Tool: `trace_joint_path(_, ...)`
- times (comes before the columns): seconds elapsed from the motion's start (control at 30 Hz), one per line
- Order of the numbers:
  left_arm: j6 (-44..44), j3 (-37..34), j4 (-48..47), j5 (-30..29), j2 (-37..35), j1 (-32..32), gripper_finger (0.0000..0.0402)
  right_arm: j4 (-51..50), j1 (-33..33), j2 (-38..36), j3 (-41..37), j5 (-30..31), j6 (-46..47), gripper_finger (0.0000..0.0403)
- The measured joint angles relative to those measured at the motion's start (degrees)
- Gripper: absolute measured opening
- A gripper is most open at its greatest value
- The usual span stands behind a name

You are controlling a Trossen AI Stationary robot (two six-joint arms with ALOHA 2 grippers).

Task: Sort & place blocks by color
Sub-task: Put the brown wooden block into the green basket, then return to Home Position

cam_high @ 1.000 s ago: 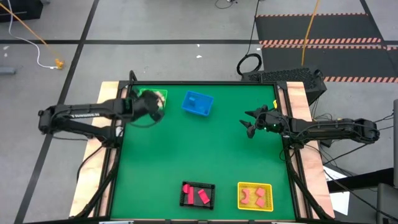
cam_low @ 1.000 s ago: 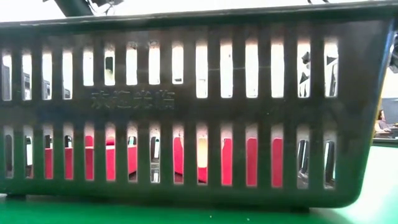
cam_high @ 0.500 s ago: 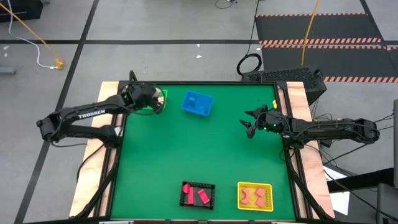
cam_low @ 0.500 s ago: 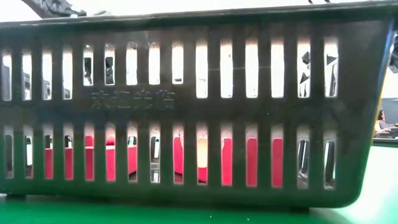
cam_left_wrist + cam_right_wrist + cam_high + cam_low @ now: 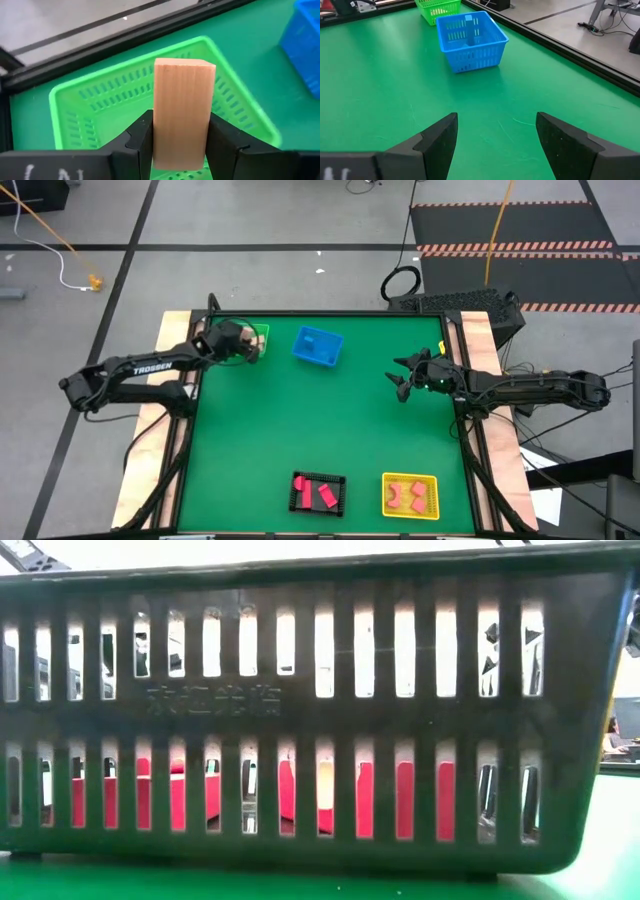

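Observation:
My left gripper (image 5: 181,145) (image 5: 245,345) is shut on a tan wood block (image 5: 182,107) and hangs over the green basket (image 5: 100,95) (image 5: 255,337) at the table's far left. My right gripper (image 5: 495,137) (image 5: 400,378) is open and waits near the right edge, touching nothing. Pink-red blocks (image 5: 318,493) lie in the black basket (image 5: 318,492), more pink-red blocks (image 5: 405,494) in the yellow basket (image 5: 410,495). A blue block (image 5: 468,19) lies in the blue basket (image 5: 470,37) (image 5: 318,346). My left gripper pinches the tan wood block between its two fingers (image 5: 142,140), on the block's lower part (image 5: 180,145), one finger on each long side face. The block stands up past the fingertips, lifted clear over the green basket's open top.
The black basket (image 5: 320,710) fills the low view, pink-red blocks showing through its slots. Bare green table (image 5: 320,420) lies between the far baskets and the near ones. Black rails (image 5: 460,370) edge the table.
My left gripper has moved toward the table's far left corner with the tan wood block, from beside the green basket's near right side to over the basket. My right arm has kept still.

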Motion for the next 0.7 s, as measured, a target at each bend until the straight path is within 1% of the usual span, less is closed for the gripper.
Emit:
trace_joint_path(0.2,-2.96,-1.91,2.89,-2.21,0.00,0.21,0.0140,0.01,-0.01,0.00,0.00,0.00,0.02,0.0258)
trace_joint_path(0.47,-7.45,-1.91,5.07,-2.52,0.00,0.21,0.0205,-0.01,0.01,0.00,0.00,0.00,0.02,0.0258)
trace_joint_path(0.7,-8.13,-1.91,5.53,-1.28,-1.24,-0.89,0.0237,0.01,-0.01,0.00,0.00,0.00,0.02,0.0258)
